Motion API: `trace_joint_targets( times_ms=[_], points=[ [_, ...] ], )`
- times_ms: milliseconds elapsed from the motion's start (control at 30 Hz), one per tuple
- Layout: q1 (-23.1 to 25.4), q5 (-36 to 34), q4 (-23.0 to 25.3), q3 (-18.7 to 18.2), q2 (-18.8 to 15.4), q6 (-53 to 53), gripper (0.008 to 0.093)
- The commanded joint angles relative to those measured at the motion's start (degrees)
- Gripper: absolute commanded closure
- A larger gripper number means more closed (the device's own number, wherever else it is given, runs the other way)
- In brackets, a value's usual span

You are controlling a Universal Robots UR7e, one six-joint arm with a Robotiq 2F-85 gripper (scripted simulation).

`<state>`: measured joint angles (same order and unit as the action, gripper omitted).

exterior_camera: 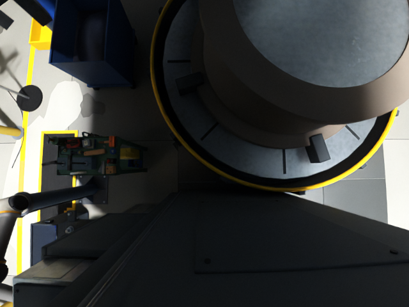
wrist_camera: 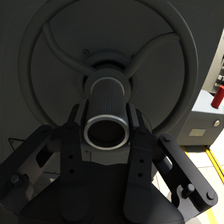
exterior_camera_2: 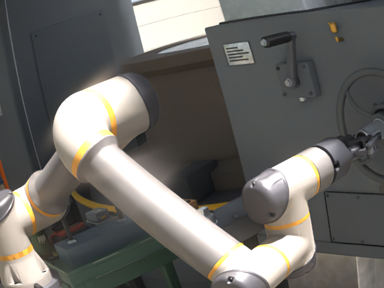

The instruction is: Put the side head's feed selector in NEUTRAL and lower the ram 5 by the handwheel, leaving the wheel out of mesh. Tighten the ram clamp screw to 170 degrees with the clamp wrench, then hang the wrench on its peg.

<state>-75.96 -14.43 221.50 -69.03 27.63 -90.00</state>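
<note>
The grey spoked handwheel (wrist_camera: pixel 107 67) sits on the side head's front panel, and its knurled centre hub (wrist_camera: pixel 106 112) sticks out toward me and is held in my gripper (wrist_camera: pixel 106 118), which is closed around it. In the second side camera the gripper (exterior_camera_2: pixel 370 141) reaches the wheel (exterior_camera_2: pixel 362 124) at the panel's right edge. The feed selector lever (exterior_camera_2: pixel 288 59) stands upright on its plate to the upper left of the wheel, its black grip pointing left. The clamp wrench and its peg cannot be told apart from the tools here.
The large round work table (exterior_camera: pixel 280 92) with its yellow rim fills the space behind the side head. A green tool bench (exterior_camera: pixel 95 156) stands by my arm's base. A grey box with a red knob (wrist_camera: pixel 218 96) sits right of the wheel.
</note>
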Motion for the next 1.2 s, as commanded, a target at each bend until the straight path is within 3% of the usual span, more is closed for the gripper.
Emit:
trace_joint_targets(
  times_ms=[0, 1167],
  points=[
    [0.6, -0.2, -0.1, 0.1, 0.1, 0.0, 0.0934],
    [0.6, -0.2, -0.1, 0.1, 0.1, 2.0, 0.0934]
  ],
)
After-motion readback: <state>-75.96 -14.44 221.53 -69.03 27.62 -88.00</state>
